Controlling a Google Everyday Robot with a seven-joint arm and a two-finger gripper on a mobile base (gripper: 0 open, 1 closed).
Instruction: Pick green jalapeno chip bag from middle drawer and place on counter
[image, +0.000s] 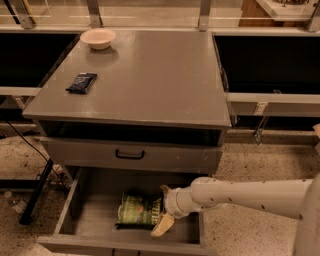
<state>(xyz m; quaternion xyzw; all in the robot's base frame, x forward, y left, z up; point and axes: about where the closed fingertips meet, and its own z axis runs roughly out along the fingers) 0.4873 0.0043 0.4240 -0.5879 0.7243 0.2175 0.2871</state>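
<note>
The green jalapeno chip bag (138, 210) lies on the floor of the open middle drawer (92, 220), right of its centre. My gripper (163, 207) reaches into the drawer from the right on a white arm. One pale finger sits above the bag's right end and the other below it, so the fingers stand around that end. The counter (145, 80) is the wide grey cabinet top above the drawers.
A dark navy packet (81, 82) lies on the counter's left side and a pale bowl (98, 38) stands at its back left. A closed drawer front with a black handle (130, 155) is above the open drawer. Black cables and a stand leg (35, 192) are on the floor at left.
</note>
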